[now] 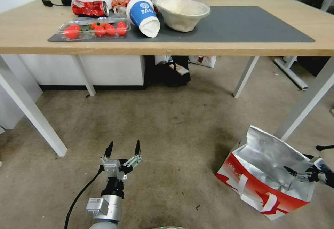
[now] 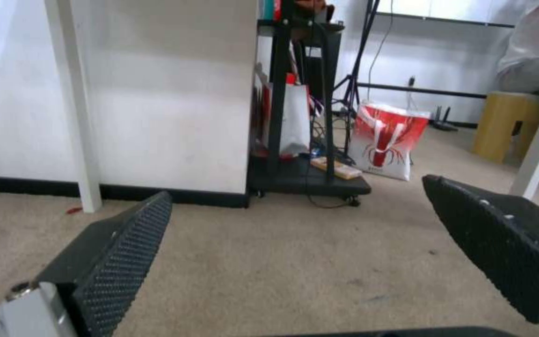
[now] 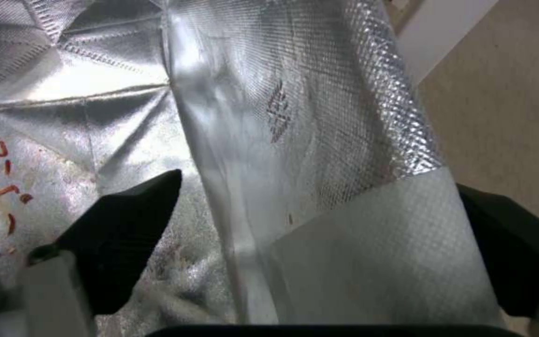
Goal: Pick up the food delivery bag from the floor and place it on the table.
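The food delivery bag (image 1: 268, 173) stands open on the floor (image 1: 174, 128) at the lower right, red and white outside, silver foil inside, beside a white table leg. My right gripper (image 1: 301, 158) is open at the bag's right rim. In the right wrist view the right gripper (image 3: 316, 182) straddles the bag's foil wall (image 3: 269, 93), one finger inside and one outside over carpet. My left gripper (image 1: 124, 143) hangs open and empty low over the carpet at the lower left, also seen as the left gripper (image 2: 294, 187). The table (image 1: 243, 44) spans the far side.
The dark mat (image 1: 243, 23) carries a tomato box (image 1: 94, 29), a tipped blue cup (image 1: 143, 15), a bowl (image 1: 181, 13) and a red can (image 1: 89, 8). White legs (image 1: 34, 117) (image 1: 302, 107) flank the floor space. A black cart (image 2: 307, 178) and another red-and-white bag (image 2: 385, 140) sit under the table.
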